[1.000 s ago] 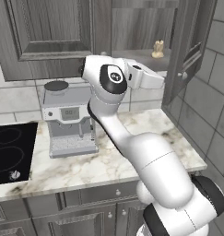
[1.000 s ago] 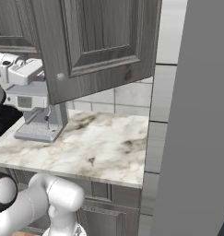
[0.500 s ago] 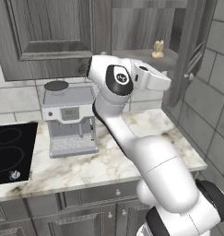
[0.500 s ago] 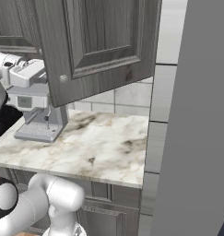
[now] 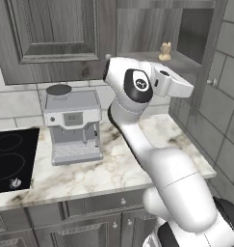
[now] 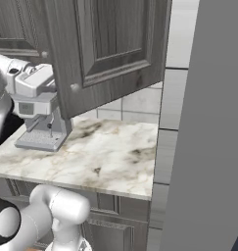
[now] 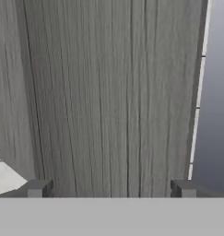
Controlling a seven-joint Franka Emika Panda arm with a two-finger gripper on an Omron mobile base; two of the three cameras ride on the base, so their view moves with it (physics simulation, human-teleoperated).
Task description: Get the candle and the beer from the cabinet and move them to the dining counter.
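The cabinet (image 5: 152, 29) stands open on its right half. The small cream candle (image 5: 165, 50) sits on its lower shelf (image 5: 186, 60), towards the back. My hand (image 5: 175, 85) hovers just below and in front of that shelf, pointing right at the swung-out door (image 5: 205, 58). In the hand view my gripper (image 7: 111, 190) is open, its fingertips (image 7: 37, 189) wide apart with nothing between them, facing a grey wood-grain panel (image 7: 109, 92) at close range. The beer and the dining counter are out of view.
A steel coffee machine (image 5: 72, 123) stands on the marble worktop (image 5: 137, 164), with a black cooktop (image 5: 12, 154) to its left. The open door (image 6: 110, 49) with its round knob (image 6: 74, 87) hangs over the worktop. A tall grey panel (image 6: 208, 122) closes off the right.
My arm has swung the hand to the right, under the candle's shelf, pushing the door further open. The gripper has stayed open.
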